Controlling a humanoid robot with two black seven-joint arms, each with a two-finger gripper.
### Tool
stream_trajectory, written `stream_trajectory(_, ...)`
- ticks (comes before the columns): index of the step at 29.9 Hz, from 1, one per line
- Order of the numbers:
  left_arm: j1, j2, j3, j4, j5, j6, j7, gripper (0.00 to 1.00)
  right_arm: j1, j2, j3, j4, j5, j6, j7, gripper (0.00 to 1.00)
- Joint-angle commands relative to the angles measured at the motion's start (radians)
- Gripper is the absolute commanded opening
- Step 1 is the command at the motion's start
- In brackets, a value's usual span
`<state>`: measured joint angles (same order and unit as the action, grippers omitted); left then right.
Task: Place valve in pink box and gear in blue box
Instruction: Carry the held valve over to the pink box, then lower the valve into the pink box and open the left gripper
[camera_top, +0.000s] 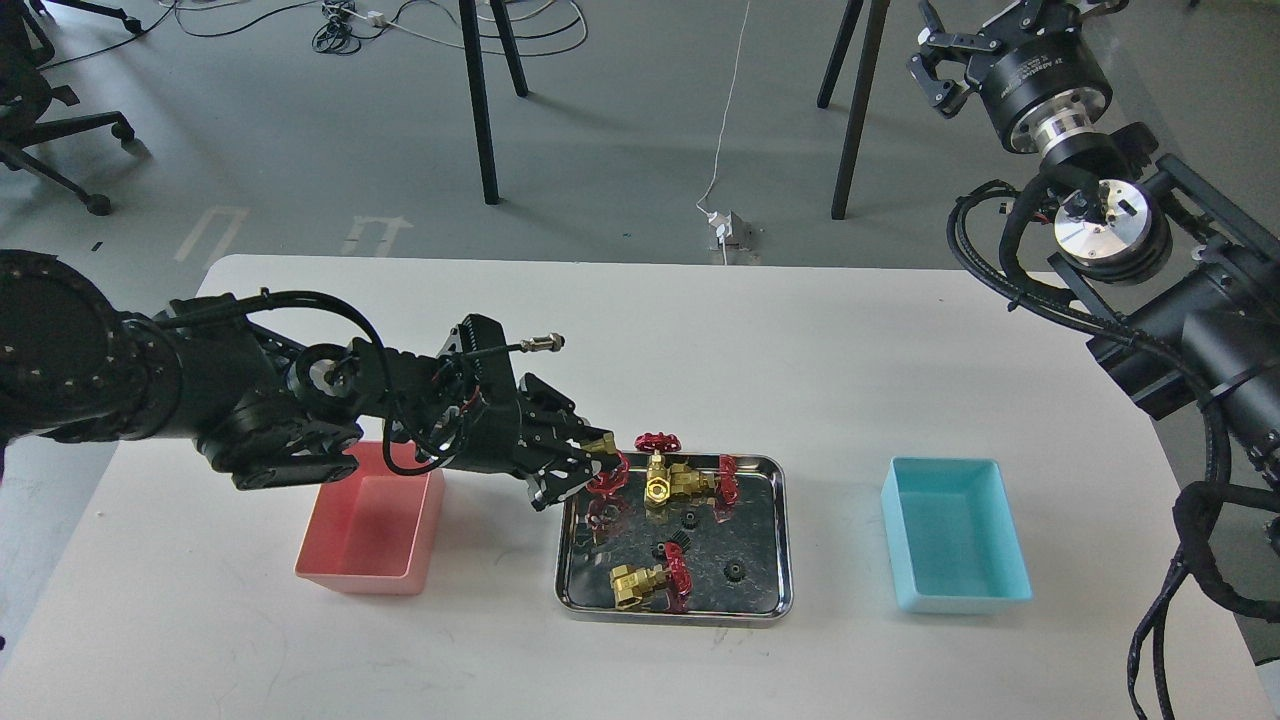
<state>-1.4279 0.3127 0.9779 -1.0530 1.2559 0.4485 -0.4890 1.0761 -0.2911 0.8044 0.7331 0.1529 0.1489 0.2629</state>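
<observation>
My left gripper is shut on a brass valve with a red handwheel and holds it above the left end of the steel tray. Two more valves lie at the tray's back and one valve at its front. Four tiny black gears lie in the tray's middle and right part. The pink box stands left of the tray, below my left arm, and looks empty. The blue box stands right of the tray, empty. My right gripper is raised far off at the top right, fingers spread, holding nothing.
The white table carries the tray and both boxes near its front. Beyond its far edge are chair and stand legs and floor cables. My right arm's cables hang along the table's right edge.
</observation>
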Motion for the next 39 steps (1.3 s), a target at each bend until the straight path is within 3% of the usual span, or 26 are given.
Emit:
stream_trajectory(1, -0.068, 0.159, -0.051, -0.123, 0.0, -0.007, 0.0, 0.14, 0.103, 0.024, -0.02, -0.012, -0.009, -0.093, -0.002, 0.99)
stream_trajectory(5, -0.103, 0.362, -0.047, -0.249, 0.026, -0.005, 0.0, 0.14, 0.215, 0.066, -0.105, -0.049, -0.012, -0.209, -0.001, 0.99)
stream_trajectory(9, -0.083, 0.531, -0.047, -0.268, 0.166, -0.007, 0.0, 0.14, 0.219, 0.066, -0.136, -0.055, -0.012, -0.221, -0.001, 0.99)
stream_trajectory(12, 0.012, 0.586, -0.053, -0.254, 0.203, -0.005, 0.0, 0.15, 0.188, 0.066, -0.136, -0.055, -0.01, -0.219, 0.001, 0.99)
stream_trajectory(19, 0.156, 0.583, -0.082, -0.191, 0.215, -0.001, 0.0, 0.15, 0.127, 0.06, -0.132, -0.046, -0.01, -0.219, 0.002, 0.99)
stream_trajectory(39, 0.297, 0.404, -0.085, 0.054, 0.212, -0.001, 0.0, 0.17, 0.084, 0.038, -0.132, -0.041, -0.009, -0.218, 0.004, 0.99)
